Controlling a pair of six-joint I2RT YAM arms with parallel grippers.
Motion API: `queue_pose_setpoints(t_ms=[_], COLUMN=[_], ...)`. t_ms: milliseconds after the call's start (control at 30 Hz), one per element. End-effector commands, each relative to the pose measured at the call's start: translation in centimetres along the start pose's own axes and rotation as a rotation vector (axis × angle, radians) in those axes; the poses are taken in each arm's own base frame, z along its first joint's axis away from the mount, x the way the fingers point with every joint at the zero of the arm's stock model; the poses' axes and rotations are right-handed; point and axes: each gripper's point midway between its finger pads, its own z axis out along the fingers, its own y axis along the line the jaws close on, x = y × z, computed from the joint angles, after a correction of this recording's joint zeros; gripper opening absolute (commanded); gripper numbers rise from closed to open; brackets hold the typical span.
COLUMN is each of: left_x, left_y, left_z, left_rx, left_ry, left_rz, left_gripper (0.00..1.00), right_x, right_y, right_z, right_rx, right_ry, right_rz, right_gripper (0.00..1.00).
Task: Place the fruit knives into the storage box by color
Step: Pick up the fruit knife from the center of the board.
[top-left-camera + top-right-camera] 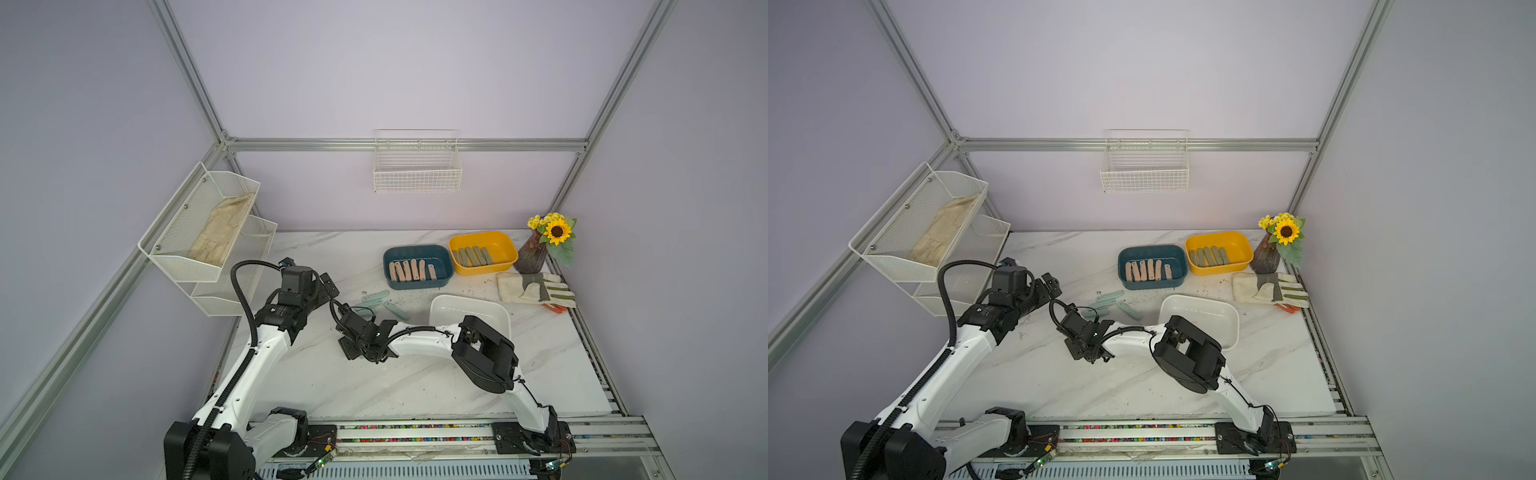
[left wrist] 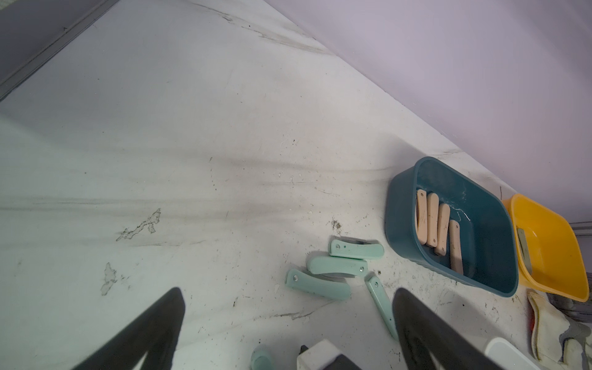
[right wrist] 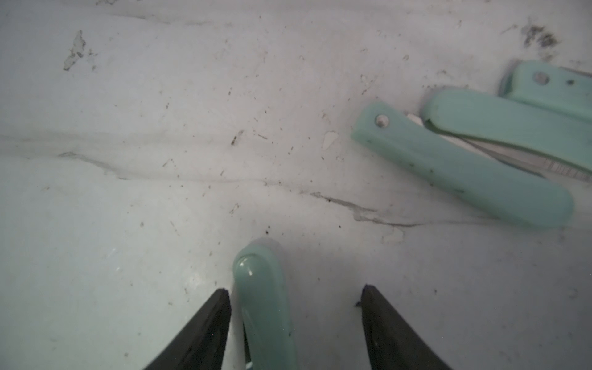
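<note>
Four mint green fruit knives (image 1: 376, 296) lie loose on the marble table, shown in both top views. My right gripper (image 3: 294, 290) is down at the table, open around another mint knife (image 3: 262, 304). One finger (image 3: 211, 320) touches that knife's side and the other stands apart. My left gripper (image 2: 288, 293) hovers wide open just left of the loose knives (image 2: 317, 285), holding nothing. Peach pink knives (image 1: 411, 270) fill the blue storage box (image 1: 415, 248). Olive grey-green knives (image 1: 473, 256) lie in the yellow box (image 1: 478, 234). The white box (image 1: 469, 297) holds nothing that shows.
A striped work glove (image 1: 536, 289) and a vase of sunflowers (image 1: 532, 253) sit at the right edge behind the white box. A mesh shelf (image 1: 199, 224) hangs at the left wall close to my left arm. A wire basket (image 1: 417, 166) hangs on the back wall.
</note>
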Motion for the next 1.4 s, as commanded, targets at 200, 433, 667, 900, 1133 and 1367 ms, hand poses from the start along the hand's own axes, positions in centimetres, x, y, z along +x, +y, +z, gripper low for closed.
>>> queue_pose_setpoints(t_ms=[200,433,667,900,1133,1367], left_x=[-3.4,-2.8,-2.5,-2.2,-2.0,-1.7], left_y=[-2.5,-2.3,-2.1,-2.0,-2.1,-2.5], left_z=[-2.1,-1.8,-1.5,-1.3,-1.3,-1.3], left_rx=[0.072,0.068,0.065,0.063,0.07,0.094], left_ry=[-0.069,-0.05,-0.042,-0.032,-0.022,-0.006], left_rz=[-0.032,-0.035,-0.041,-0.039,-0.044,-0.042], left_gripper=[1.0,1.0,0.99,1.0,1.0,1.0], right_x=[2.5,2.7,3.8,4.6,5.3,4.7], right_y=[-0.6,-0.4,0.4,0.1,-0.3,-1.5], right_z=[0.8,0.6,0.4,1.4,2.5,2.0], right_rx=[0.067,0.078,0.092,0.118,0.148,0.162], right_ry=[0.038,0.035,0.048,0.075,0.089,0.073], right_rz=[-0.023,-0.037,-0.074,-0.064,-0.066,-0.033], right_gripper=[0.62,0.59,0.58,0.55,0.47,0.29])
